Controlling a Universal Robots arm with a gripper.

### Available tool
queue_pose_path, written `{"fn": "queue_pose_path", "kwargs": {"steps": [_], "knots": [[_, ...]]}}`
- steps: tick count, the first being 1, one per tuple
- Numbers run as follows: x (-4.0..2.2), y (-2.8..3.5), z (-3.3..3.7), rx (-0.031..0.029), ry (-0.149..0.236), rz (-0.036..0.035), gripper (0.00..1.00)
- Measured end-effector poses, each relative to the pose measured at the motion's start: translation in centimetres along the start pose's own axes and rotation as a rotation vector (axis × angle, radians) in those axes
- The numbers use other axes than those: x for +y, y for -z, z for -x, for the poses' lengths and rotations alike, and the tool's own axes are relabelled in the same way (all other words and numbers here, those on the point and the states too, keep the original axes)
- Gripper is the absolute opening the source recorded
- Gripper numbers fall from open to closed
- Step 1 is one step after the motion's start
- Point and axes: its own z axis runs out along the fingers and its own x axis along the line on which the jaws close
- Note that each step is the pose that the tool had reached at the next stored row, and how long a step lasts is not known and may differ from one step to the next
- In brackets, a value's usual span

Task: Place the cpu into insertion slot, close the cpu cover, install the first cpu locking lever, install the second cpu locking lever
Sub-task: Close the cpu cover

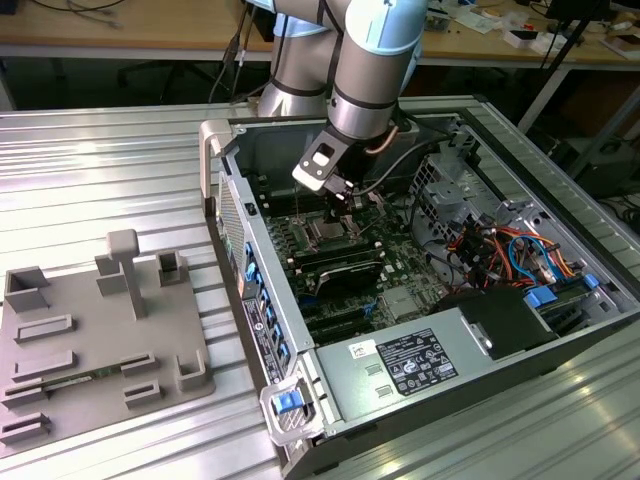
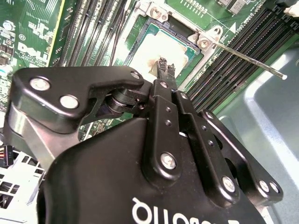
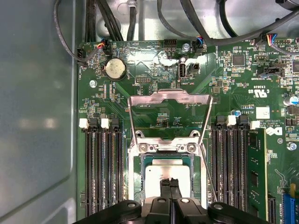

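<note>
Gripper point(image 1: 338, 195) hangs inside the open computer case point(image 1: 222, 150), fingers pinched together with nothing between them. Tips sit on or just above the cpu point(image 3: 154, 179); can't tell if they touch.

Exterior view, left to right: grey fixture plate point(image 1: 100, 340) well apart on the table, then the case wall, then the gripper over the green motherboard point(image 1: 400, 270), then the cable bundle point(image 1: 510, 250).

Cpu lies flat in the insertion slot point(image 3: 138, 177), seated by the look of it, directly under the fingertips in both wrist views. Cpu cover point(image 3: 161, 97) is open, swung back past its hinge. It lies on the far side of the slot from the gripper, toward the coin battery point(image 3: 115, 69). One locking lever point(image 2: 247, 58) stands free, unlatched, just beside the slot.

Judgement: placing looks done, cover not yet closed.
</note>
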Motion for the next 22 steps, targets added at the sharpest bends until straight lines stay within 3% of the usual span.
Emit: {"fn": "queue_pose_path", "kwargs": {"steps": [2, 5, 9, 19, 21, 22], "knots": [[0.13, 0.01, 0.00, -0.0003, 0.000, -0.0003, 0.11], [0.88, -0.04, -0.01, 0.0000, 0.000, 0.0000, 0.11], [0.94, -0.03, -0.01, 0.0000, 0.002, 0.0000, 0.11], [1.07, 2.51, -0.03, 0.0007, 0.018, 0.0000, 0.11], [1.55, 2.76, -0.06, 0.0011, 0.021, 0.0002, 0.11], [2.43, 2.73, -0.08, 0.0010, 0.022, -0.0004, 0.11]]}}
